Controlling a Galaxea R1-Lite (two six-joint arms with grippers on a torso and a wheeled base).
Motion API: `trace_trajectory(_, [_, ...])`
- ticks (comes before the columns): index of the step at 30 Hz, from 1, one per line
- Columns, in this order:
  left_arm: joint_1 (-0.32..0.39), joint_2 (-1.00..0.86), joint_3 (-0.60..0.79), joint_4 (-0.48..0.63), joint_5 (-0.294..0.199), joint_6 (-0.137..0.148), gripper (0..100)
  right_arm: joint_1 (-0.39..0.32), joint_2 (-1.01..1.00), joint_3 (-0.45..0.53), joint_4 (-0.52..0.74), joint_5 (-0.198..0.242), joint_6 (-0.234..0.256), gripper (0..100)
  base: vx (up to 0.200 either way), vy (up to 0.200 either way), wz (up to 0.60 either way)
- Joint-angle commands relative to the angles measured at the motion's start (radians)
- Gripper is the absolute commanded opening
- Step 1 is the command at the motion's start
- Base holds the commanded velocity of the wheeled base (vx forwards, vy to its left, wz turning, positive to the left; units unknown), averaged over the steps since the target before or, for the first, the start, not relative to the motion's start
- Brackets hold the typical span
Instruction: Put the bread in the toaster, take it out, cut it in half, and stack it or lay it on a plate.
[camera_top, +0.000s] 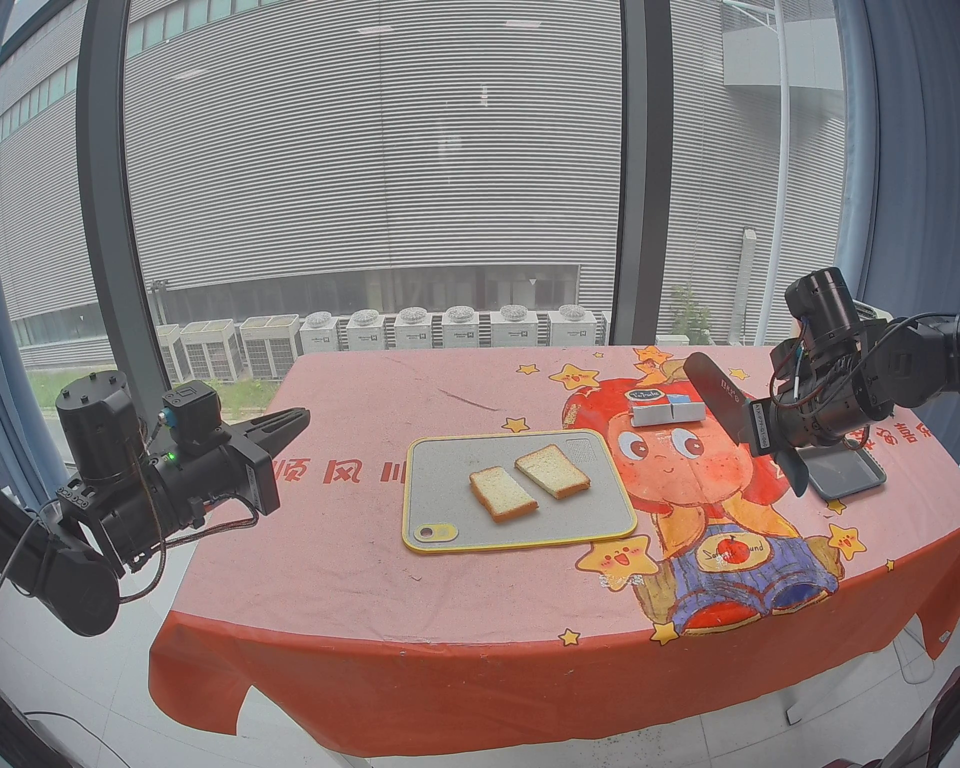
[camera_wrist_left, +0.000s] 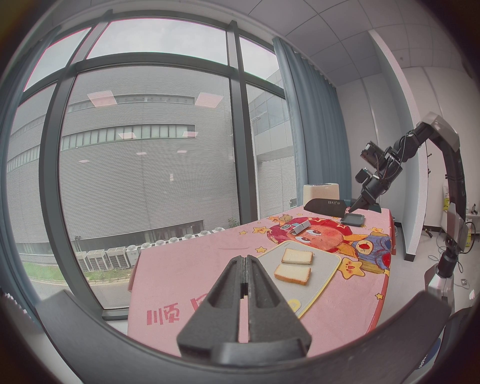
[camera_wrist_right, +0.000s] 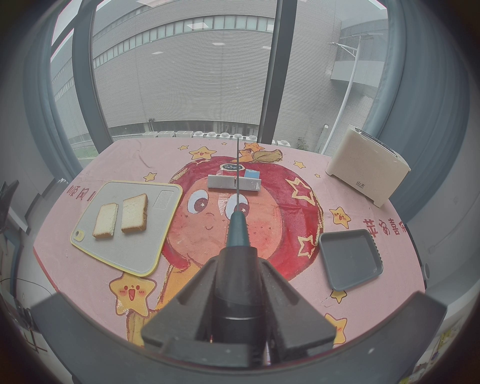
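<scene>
Two bread halves, one (camera_top: 503, 493) nearer and one (camera_top: 552, 471) farther, lie side by side on a grey cutting board (camera_top: 440, 480) with a yellow rim at mid-table. My right gripper (camera_top: 778, 432) hovers above the table's right side, shut on a knife (camera_top: 715, 395) whose dark blade points toward the table's far side. The right wrist view has the knife (camera_wrist_right: 237, 227) edge-on over the tablecloth, with both bread halves (camera_wrist_right: 121, 216) off to one side. My left gripper (camera_top: 298, 420) hangs shut and empty past the table's left edge; its fingers (camera_wrist_left: 260, 280) are pressed together.
A dark square plate (camera_top: 845, 470) sits below the right gripper. A cream toaster (camera_wrist_right: 367, 165) stands at the far right corner. A grey knife holder (camera_top: 667, 410) lies behind the board on the pink cartoon tablecloth (camera_top: 350, 570). Windows close off the far side.
</scene>
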Motion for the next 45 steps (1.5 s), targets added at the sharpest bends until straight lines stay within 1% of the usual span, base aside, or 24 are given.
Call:
trace_trajectory(1, [0.025,-0.100,0.003,0.011,0.004,-0.014,0,0.005,-0.003,-0.008,-0.001,0.000,-0.002,0,0.000,0.000,0.00])
trace_trajectory(3, [0.028,-0.102,0.003,0.011,0.004,-0.014,0,0.005,-0.003,-0.008,-0.001,0.000,-0.002,0,0.000,0.000,0.00])
trace_trajectory(4, [0.078,-0.140,0.030,0.006,0.012,-0.031,0,0.005,0.003,-0.016,0.001,0.000,-0.002,0,0.000,0.000,0.00])
trace_trajectory(5, [0.095,-0.165,0.052,0.001,0.012,-0.034,0,0.005,0.003,-0.013,0.001,0.000,-0.002,0,0.000,0.000,0.00])
trace_trajectory(6, [0.095,-0.165,0.052,0.001,0.012,-0.034,0,0.005,0.003,-0.013,0.001,0.000,-0.002,0,0.000,0.000,0.00])
trace_trajectory(7, [0.108,-0.202,0.090,0.005,0.018,-0.037,0,0.005,0.003,-0.010,0.001,0.000,-0.002,0,0.000,0.000,0.00])
trace_trajectory(10, [0.114,-0.267,0.150,0.011,0.036,-0.057,0,0.004,0.001,-0.013,0.001,0.000,-0.002,0,0.000,0.000,0.00])
trace_trajectory(11, [0.115,-0.277,0.156,0.011,0.036,-0.057,0,0.004,0.001,-0.013,0.001,0.000,-0.002,0,0.000,0.000,0.00])
trace_trajectory(12, [0.117,-0.304,0.176,0.015,0.038,-0.049,0,0.001,0.001,-0.016,0.001,0.000,-0.002,0,0.000,0.000,0.00])
trace_trajectory(15, [0.117,-0.364,0.222,0.021,0.036,-0.049,0,-0.003,0.005,-0.014,0.001,-0.003,-0.002,0,0.000,0.000,0.00])
trace_trajectory(16, [0.115,-0.381,0.233,0.023,0.036,-0.049,100,-0.001,0.003,-0.011,0.001,-0.003,-0.002,0,0.000,0.000,0.00])
trace_trajectory(22, [0.117,-0.491,0.285,0.023,0.039,-0.057,100,0.004,-0.003,-0.004,0.001,-0.006,0.000,0,0.000,0.000,0.00])
trace_trajectory(28, [0.123,-0.613,0.383,0.023,0.041,-0.058,100,0.004,-0.009,0.010,0.001,-0.008,-0.002,0,0.000,0.000,0.00])
trace_trajectory(30, [0.155,-0.663,0.426,0.023,0.041,-0.060,100,0.005,-0.012,0.016,0.001,-0.009,-0.002,0,0.000,0.000,0.00])
trace_trajectory(31, [0.157,-0.666,0.429,0.023,0.041,-0.060,100,0.005,-0.012,0.016,0.001,-0.009,-0.002,0,0.000,0.000,0.00])
trace_trajectory(32, [0.180,-0.700,0.460,0.023,0.033,-0.061,100,0.007,-0.012,0.016,0.001,-0.011,-0.002,0,0.000,0.000,0.00])
trace_trajectory(35, [0.190,-0.746,0.503,0.034,0.033,-0.061,100,0.008,-0.012,0.019,0.001,-0.011,0.000,0,0.000,0.000,0.00])
trace_trajectory(39, [0.192,-0.855,0.501,0.153,0.038,-0.063,100,0.008,-0.022,0.019,0.001,-0.011,-0.002,0,0.000,0.000,0.00])
trace_trajectory(42, [0.190,-0.984,0.501,0.299,0.032,-0.063,100,0.008,-0.025,0.022,0.001,-0.011,-0.002,0,0.000,0.000,0.00])
trace_trajectory(44, [0.189,-1.074,0.495,0.416,0.033,-0.063,100,0.010,-0.026,0.027,0.001,-0.011,-0.002,0,0.000,0.000,0.00])
trace_trajectory(45, [0.190,-1.110,0.492,0.454,0.033,-0.063,100,0.011,-0.028,0.027,0.001,-0.011,-0.002,0,0.000,0.000,0.00])
